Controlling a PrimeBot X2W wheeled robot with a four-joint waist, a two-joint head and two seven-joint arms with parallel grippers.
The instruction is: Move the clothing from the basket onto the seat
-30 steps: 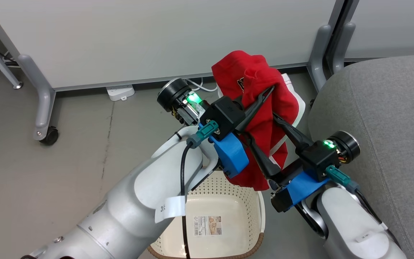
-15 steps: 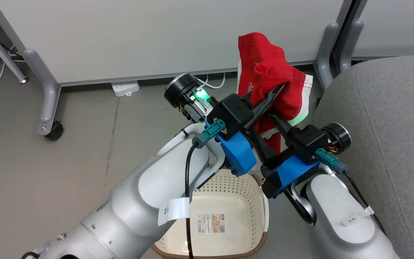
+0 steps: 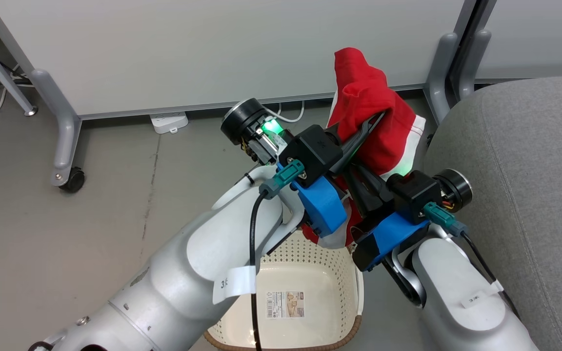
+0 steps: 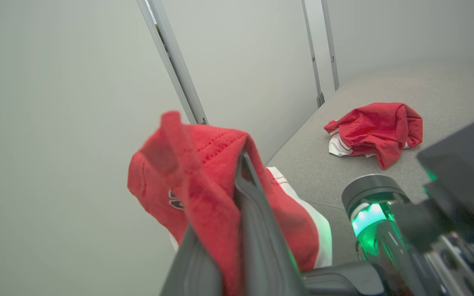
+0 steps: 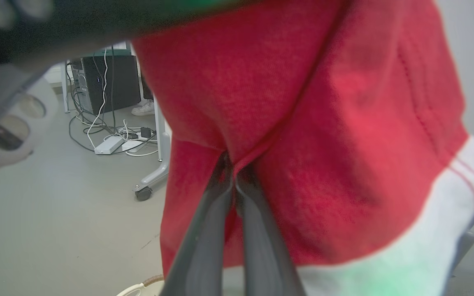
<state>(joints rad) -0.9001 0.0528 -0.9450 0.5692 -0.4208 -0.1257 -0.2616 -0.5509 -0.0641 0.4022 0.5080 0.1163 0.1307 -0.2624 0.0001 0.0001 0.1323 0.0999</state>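
A red garment with white trim point(image 3: 371, 105) hangs in the air between the basket and the seat. My left gripper point(image 3: 377, 118) is shut on its upper fold, and in the left wrist view the fabric point(image 4: 204, 172) drapes over the closed fingers point(image 4: 253, 213). My right gripper point(image 3: 359, 173) sits just below, also shut; the right wrist view shows its tips point(image 5: 232, 168) pinching the red cloth point(image 5: 303, 102). The cream basket point(image 3: 355, 287) stands under both arms and holds no cloth, just a label. A second red garment point(image 4: 379, 127) lies on the grey seat point(image 3: 530, 161).
A white partition point(image 3: 212, 48) on grey castor legs point(image 3: 64, 146) stands behind, with a power strip point(image 3: 168, 122) and cables on the floor. Another grey leg point(image 3: 439, 73) is close to the seat's corner. A computer tower point(image 5: 105, 82) stands further off.
My right gripper has shut on the lower part of the hanging garment. The garment has shifted a little towards the seat.
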